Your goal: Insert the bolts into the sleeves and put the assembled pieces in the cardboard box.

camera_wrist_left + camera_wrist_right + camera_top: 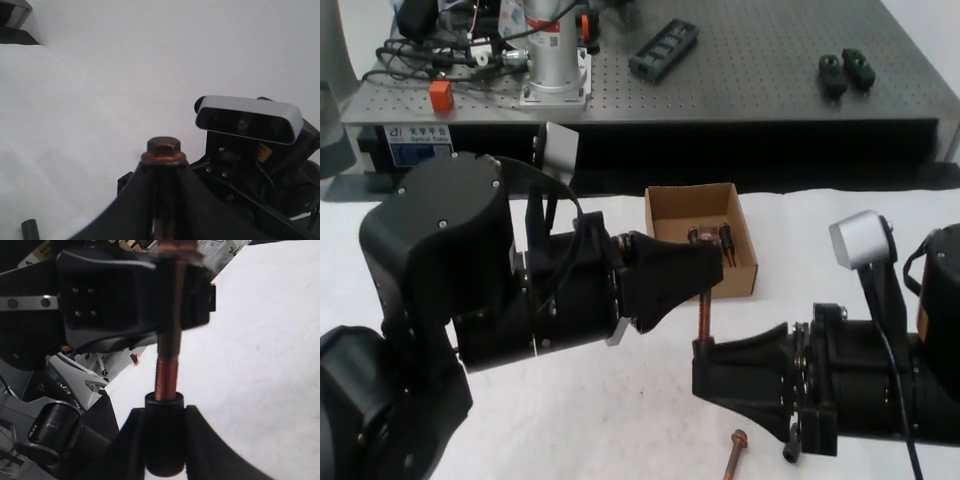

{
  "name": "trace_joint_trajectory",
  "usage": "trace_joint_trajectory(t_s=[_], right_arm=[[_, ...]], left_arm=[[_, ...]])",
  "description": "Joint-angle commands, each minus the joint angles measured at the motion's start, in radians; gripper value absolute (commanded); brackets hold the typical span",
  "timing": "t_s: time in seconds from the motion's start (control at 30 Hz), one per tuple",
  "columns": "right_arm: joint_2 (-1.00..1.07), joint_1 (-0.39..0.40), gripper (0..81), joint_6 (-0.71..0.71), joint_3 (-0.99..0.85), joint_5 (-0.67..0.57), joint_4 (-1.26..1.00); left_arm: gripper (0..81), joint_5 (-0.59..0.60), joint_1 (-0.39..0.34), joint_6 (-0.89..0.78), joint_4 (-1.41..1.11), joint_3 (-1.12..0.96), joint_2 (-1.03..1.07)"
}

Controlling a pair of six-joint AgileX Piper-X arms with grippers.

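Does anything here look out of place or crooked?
Only mildly: one spare bolt lies loose on the white cloth beside the right pincer, outside the cardboard box, probably awaiting its turn. The bolt in the left pincer stands straight into the sleeve held by the right pincer.

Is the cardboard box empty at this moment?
No, dark sleeves with coppery bolts lie inside the box, from its middle to the right.

On the black housing of the left arm (440,270), at the frame's left, small screws (442,223) are set. A silver camera (860,238) and a black cable (888,350) are carried by the black right arm (880,385), at lower right.
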Motion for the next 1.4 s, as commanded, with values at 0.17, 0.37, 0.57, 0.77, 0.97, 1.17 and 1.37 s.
trace_joint_trajectory(t_s=[0.17, 0.37, 0.57, 0.77, 0.97, 1.17, 1.37], right_arm=[[0.003, 0.004, 4.2, 0.006, -0.012, 0.062, -0.072], [0.003, 0.004, 4.2, 0.032, -0.012, 0.119, -0.159], [0.003, 0.001, 4.2, 0.040, -0.012, 0.185, -0.209], [0.072, -0.119, 4.2, -0.048, -0.073, 0.326, -0.102], [0.371, -0.232, 4.2, -0.257, -0.377, 0.410, 0.136], [0.762, -0.237, 4.2, -0.424, -0.775, 0.579, 0.420], [1.085, -0.234, 4.2, -0.470, -1.139, 0.654, 0.685]], left_arm=[[0.6, 0.049, 0.000, -0.017, -0.028, -0.007, -0.003], [0.0, 0.049, 0.000, -0.013, -0.028, -0.007, -0.003], [37.9, 0.041, 0.000, 0.026, -0.028, -0.007, -0.003], [50.5, -0.015, 0.000, 0.021, 0.034, -0.007, -0.003], [48.3, -0.105, 0.000, 0.104, 0.260, -0.007, -0.003], [48.3, -0.234, -0.018, 0.319, 0.581, -0.051, 0.033], [48.3, -0.339, -0.110, 0.451, 0.785, -0.235, 0.238]])
